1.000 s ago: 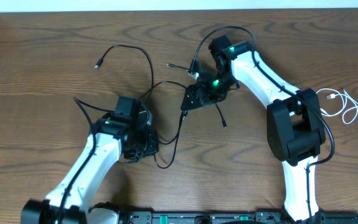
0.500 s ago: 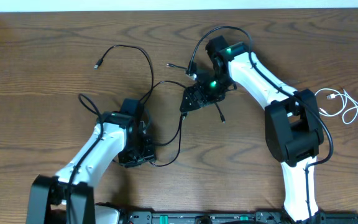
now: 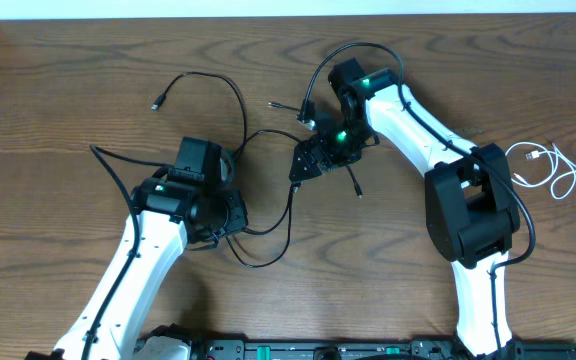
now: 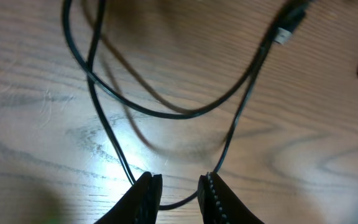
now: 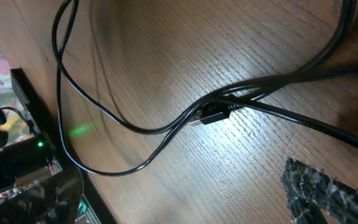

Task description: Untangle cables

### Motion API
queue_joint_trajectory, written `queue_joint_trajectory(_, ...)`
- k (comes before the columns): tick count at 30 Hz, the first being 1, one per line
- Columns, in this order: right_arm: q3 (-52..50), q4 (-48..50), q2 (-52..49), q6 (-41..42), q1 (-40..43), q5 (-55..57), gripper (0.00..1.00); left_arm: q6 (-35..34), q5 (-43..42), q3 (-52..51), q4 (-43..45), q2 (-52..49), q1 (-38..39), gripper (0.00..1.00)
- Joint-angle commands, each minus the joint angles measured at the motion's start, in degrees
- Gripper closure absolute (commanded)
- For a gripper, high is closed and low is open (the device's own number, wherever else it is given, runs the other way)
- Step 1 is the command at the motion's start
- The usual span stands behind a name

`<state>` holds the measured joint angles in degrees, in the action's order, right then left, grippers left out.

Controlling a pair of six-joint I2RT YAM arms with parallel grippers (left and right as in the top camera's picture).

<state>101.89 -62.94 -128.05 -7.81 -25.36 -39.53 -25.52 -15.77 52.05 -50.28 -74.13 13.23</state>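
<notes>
Overhead: black cables [image 3: 208, 76] run left-right; white cord [image 3: 535, 155] lies coiled right.

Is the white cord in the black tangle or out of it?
Out. The white cord lies alone far right, apart from the black cords.

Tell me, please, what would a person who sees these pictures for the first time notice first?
The eye goes first to the thin black cords, looped and crossed in the middle of the brown table. The right gripper hovers open where several of them cross, and the left gripper, its fingers narrowly apart, has one cord running across its tips. One white cord lies alone near the table's right edge.
</notes>
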Motion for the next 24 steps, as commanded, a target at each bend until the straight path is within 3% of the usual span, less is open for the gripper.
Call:
queue_joint_trajectory(1,0.35,0.17,-0.50,-0.83,-0.31,0.39,0.01,-7.74,2.97,-2.67,1.49,-1.95,0.09,0.73)
queue_joint_trajectory(6,0.35,0.26,-0.50,-0.83,-0.57,0.39,0.01,-10.84,2.97,-4.37,4.33,-4.42,0.09,0.73)
queue_joint_trajectory(24,0.35,0.26,-0.50,-0.83,-0.61,0.39,0.01,-10.88,4.63,-4.96,9.49,-13.60,0.09,0.73)
